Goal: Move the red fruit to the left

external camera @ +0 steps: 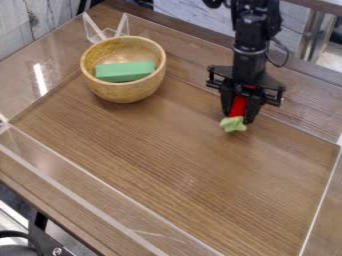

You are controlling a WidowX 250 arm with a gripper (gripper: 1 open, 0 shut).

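Wood-grain tabletop (174, 170) fills the view, fenced by low clear plastic walls along its edges. On it stand 1 wooden bowl (124, 70) at the upper left and 1 black robot arm (251, 35) at the upper right. Inside the bowl lies 1 green rectangular sponge-like block (123, 71), flat on the bottom. The arm points straight down, and its gripper (241, 108) is clamped narrow on 1 red fruit (238, 110), a small strawberry-like toy. The red body sits between the black fingers, while the green leafy cap pokes out below them, close to the tabletop. Whether the cap touches the wood is unclear. The fruit is well apart from the bowl, off to its right.
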